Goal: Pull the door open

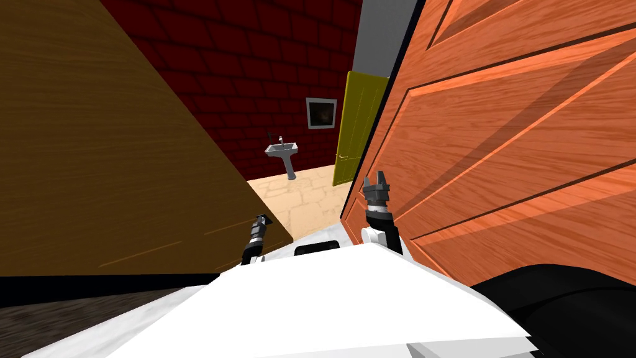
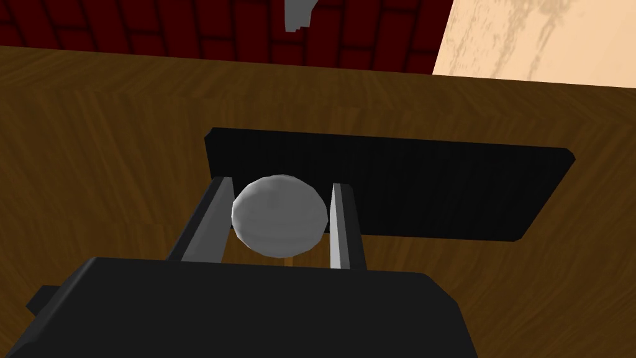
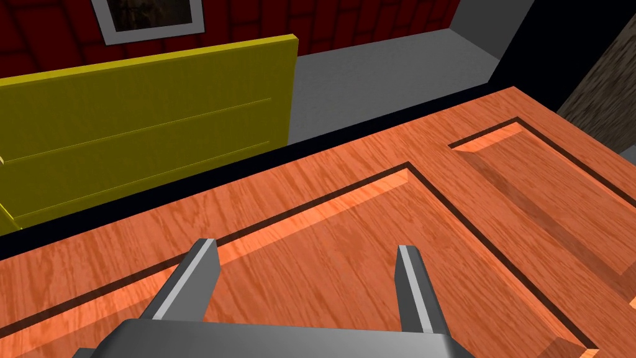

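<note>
Up close, left wrist view: round grey knob (image 2: pixel 279 214) on a black plate (image 2: pixel 435 186); head view: sink (image 1: pixel 282 152) and yellow door (image 1: pixel 357 124) beyond
Left gripper (image 2: pixel 282 183): jaws clenched on the knob's sides; knob centred between them
Brown door (image 1: pixel 93 155): dark wood grain, on my left; carries the knob
Right gripper (image 3: pixel 307 245): jaws released, near orange door (image 3: pixel 372 217)

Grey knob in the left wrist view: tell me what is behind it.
A black plate on the brown wooden door lies behind the knob, which the left claw grips. The knob hides where it joins the plate.
</note>
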You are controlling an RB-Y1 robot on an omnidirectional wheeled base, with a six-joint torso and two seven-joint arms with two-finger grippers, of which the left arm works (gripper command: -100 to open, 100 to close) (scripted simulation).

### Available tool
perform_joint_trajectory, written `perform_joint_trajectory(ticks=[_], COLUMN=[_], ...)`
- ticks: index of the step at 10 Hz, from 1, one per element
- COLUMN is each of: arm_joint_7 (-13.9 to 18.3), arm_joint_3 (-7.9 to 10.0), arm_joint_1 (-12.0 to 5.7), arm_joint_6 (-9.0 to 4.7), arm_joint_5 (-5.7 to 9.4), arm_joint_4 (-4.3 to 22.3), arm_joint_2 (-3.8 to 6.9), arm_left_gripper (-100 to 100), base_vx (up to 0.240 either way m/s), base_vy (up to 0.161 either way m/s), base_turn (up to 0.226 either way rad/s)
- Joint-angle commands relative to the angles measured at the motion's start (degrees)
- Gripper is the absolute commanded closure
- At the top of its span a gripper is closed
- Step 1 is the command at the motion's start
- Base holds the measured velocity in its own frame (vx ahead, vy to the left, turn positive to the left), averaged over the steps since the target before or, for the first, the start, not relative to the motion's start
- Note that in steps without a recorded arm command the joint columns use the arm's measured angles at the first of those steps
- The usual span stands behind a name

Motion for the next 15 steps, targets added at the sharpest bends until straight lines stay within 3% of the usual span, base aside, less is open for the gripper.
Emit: perform_joint_trajectory(ticks=[1, 9, 11, 15], arm_joint_7=[0.04, 5.47, 5.48, 8.34], arm_joint_3=[0.1, -4.34, -4.43, -6.73], arm_joint_1=[-0.1, 2.85, 2.97, 5.86], arm_joint_6=[-0.13, -2.64, -2.46, -5.83], arm_joint_5=[0.05, -2.47, -2.52, -3.82], arm_joint_4=[-0.12, -1.44, -1.41, -2.13], arm_joint_2=[0.1, 3.67, 3.73, 5.98], arm_left_gripper=[100, 100, 100, 100], base_vx=[0.0, -0.189, -0.141, -0.188], base_vy=[0.0, 0.028, 0.028, 0.056], base_turn=[0.0, -0.095, -0.053, -0.11])
